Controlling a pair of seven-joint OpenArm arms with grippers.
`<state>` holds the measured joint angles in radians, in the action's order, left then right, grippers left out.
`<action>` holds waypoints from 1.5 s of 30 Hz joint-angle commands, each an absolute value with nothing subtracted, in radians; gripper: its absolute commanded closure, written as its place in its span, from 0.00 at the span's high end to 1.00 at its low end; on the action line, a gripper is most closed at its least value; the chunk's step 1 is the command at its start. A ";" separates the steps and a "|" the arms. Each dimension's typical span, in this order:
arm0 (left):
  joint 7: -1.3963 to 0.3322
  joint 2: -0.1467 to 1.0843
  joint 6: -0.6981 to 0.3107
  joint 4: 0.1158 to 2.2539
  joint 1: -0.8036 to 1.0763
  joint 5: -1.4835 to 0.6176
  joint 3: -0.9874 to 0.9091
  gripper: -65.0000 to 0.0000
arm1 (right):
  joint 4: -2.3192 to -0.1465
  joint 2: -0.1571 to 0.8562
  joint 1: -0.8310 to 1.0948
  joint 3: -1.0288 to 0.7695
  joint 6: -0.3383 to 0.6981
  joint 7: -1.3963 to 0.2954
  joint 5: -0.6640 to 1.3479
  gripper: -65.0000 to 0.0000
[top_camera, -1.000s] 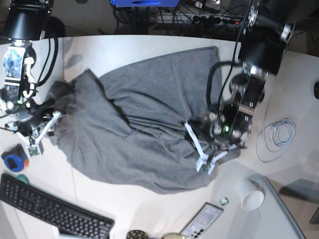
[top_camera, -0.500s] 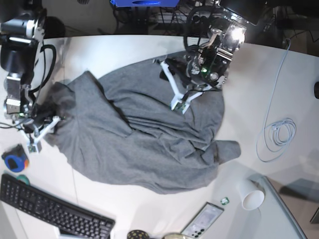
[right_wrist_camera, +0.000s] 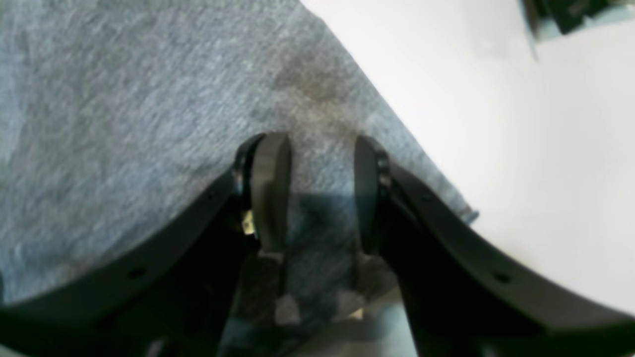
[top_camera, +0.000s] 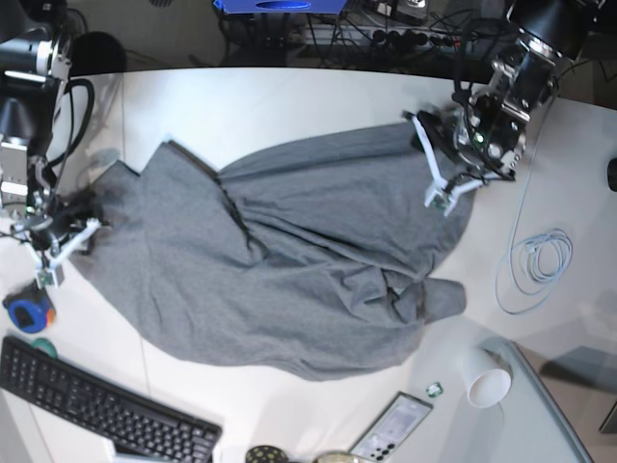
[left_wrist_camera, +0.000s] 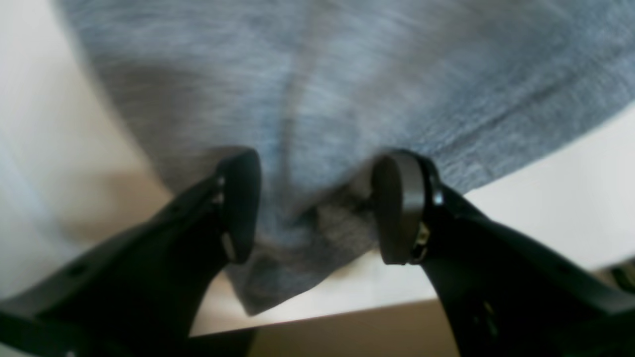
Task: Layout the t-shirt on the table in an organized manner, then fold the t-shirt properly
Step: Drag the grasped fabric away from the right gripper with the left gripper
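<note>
T-shirt [top_camera: 318,251] in heather grey lies rumpled across the white tabletop [top_camera: 280,106], reaching from beneath the right gripper [top_camera: 66,246] to beneath the left gripper [top_camera: 442,174]. Between the two, the cloth spreads in loose folds, with a bunched ridge running diagonally and a crumpled patch on the keyboard side of the left gripper. The left gripper's jaws stand apart over a corner of the fabric, with creased cloth between the fingers; whether they pinch it, I cannot tell. The right gripper's jaws are also spread, cloth showing in the gap between them, close to an edge of the shirt. Just beside the right gripper sits a blue tape measure [top_camera: 30,309], and beyond that a black keyboard [top_camera: 106,405]. Well apart from the left gripper are a coiled pale cable [top_camera: 548,265] and a white mug [top_camera: 487,378].
</note>
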<state>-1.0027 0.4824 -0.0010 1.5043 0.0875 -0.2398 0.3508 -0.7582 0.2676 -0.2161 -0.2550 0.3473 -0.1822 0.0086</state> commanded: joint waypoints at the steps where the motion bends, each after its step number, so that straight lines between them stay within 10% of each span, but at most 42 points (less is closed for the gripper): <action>1: -1.004 0.509 0.005 1.492 0.056 -0.226 0.344 0.53 | -0.792 0.278 -0.199 -0.257 0.338 -0.208 -0.005 0.32; 17: -0.941 0.526 0.005 1.313 -0.298 -0.236 0.344 0.53 | -0.967 0.288 -0.133 -0.262 0.340 -0.282 -0.005 0.32; 27: -1.150 0.450 0.005 1.692 -0.176 -0.237 0.344 0.53 | -1.230 0.285 -0.054 -0.259 0.344 -0.380 -0.005 0.32; 35: -1.076 0.194 0.005 1.695 -0.019 -0.226 0.358 0.53 | -1.218 0.282 -0.042 -0.259 0.344 -0.389 -0.005 0.32; 45: -0.954 0.183 0.005 1.440 -0.010 -0.226 0.363 0.53 | -0.997 0.286 -0.125 -0.259 0.344 -0.381 -0.005 0.32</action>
<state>-0.9554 0.1802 0.0032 1.4265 -0.0017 -0.2306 0.3630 -0.9783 0.2710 -0.1051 -0.2562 0.3473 -0.3912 -0.0002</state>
